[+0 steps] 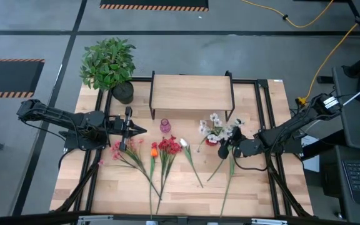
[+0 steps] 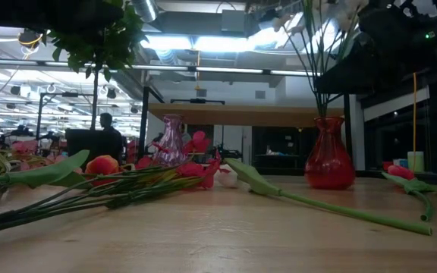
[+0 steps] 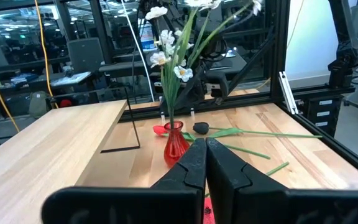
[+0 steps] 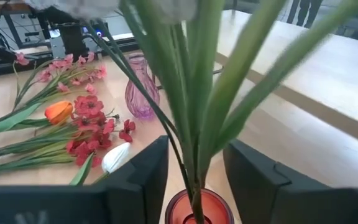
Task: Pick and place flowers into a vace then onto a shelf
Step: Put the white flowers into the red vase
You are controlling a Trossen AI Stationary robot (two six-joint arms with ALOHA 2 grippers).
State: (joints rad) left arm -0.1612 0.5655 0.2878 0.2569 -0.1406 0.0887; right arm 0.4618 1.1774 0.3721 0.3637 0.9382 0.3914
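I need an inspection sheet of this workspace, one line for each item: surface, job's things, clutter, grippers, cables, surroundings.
Surface: wooden table, black frame around it.
Job's things: red vase upright, holding white flowers; pink vase empty, before the shelf; loose flowers lying on the table; shelf top bare.
Clutter: potted plant at the far left corner.
Grippers: left gripper shut, empty, beside the pink vase; right gripper open, fingers either side of the stems above the red vase.
Cables: yellow cable on the floor, off the table.
Surroundings: a person far behind the table.
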